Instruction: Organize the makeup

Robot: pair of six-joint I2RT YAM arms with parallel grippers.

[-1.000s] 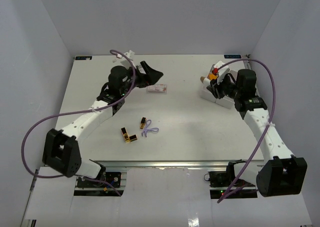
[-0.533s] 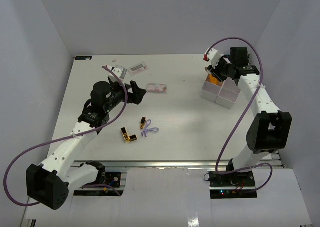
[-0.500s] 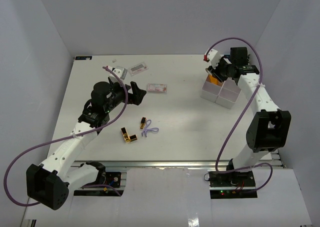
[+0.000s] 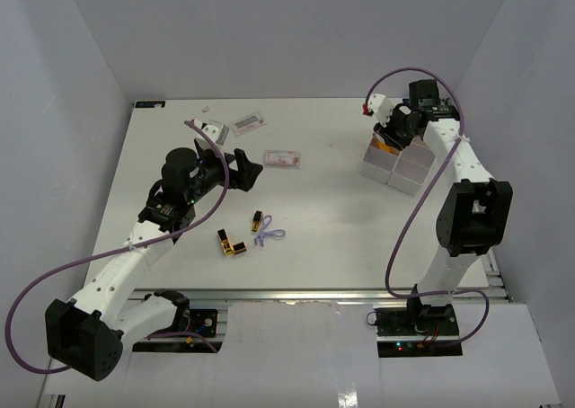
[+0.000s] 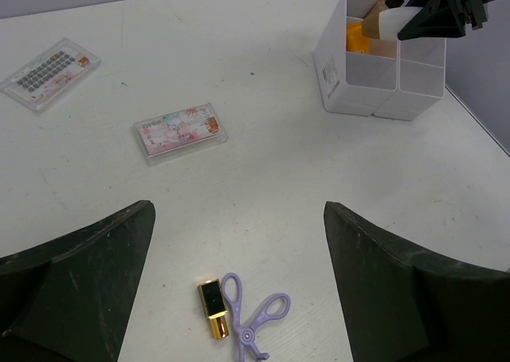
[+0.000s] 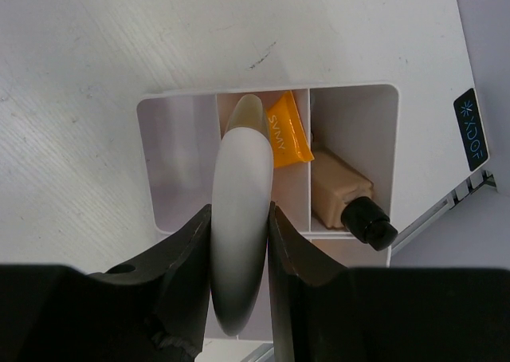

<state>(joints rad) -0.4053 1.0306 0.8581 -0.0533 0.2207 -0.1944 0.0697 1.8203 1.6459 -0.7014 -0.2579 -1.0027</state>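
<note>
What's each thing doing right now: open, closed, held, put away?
Left fingers: wide open, empty.
Right fingers: closed on the white tube.
Tray: upright, holding orange tube and capped tan bottle.
Lipsticks: lying on the table.
Packets: flat on the table.

The tray (image 4: 395, 167) sits far right on the bench (image 4: 341, 237), with a bottle (image 6: 339, 190) and a tube (image 6: 239, 218) in neighbouring compartments. Two packets (image 4: 282, 159) lie far centre-left, lipsticks (image 4: 232, 243) nearer.

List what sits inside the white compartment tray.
In the tray, an orange tube and a tan foundation bottle sit in neighbouring compartments; a third looks bare. The right gripper and its white tube hide the rest.
</note>
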